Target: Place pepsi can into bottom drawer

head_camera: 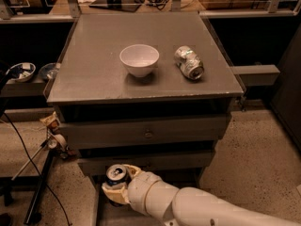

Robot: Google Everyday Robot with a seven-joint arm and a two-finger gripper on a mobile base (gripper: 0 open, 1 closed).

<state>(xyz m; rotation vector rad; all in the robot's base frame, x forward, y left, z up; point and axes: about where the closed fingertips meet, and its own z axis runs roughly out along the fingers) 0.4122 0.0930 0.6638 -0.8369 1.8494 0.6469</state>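
The pepsi can [116, 175], dark blue with a silver top, stands upright in my gripper [116, 188] at the bottom of the camera view, below the front of the cabinet. The gripper's cream fingers [112, 193] wrap around the can. My white arm [197, 206] comes in from the lower right. The bottom drawer [96, 206] shows only as a grey rail and a strip of tray under the gripper; most of it is hidden by the arm and the picture's edge. The can sits over the drawer's left front part.
A white bowl [139, 60] and a dented silver-and-green can [189, 63] lie on the cabinet top [94, 74]. Two shut upper drawers [146, 132] with small knobs sit below it. A tripod leg and cables [40, 182] stand at the left. Speckled floor [263, 154] lies at the right.
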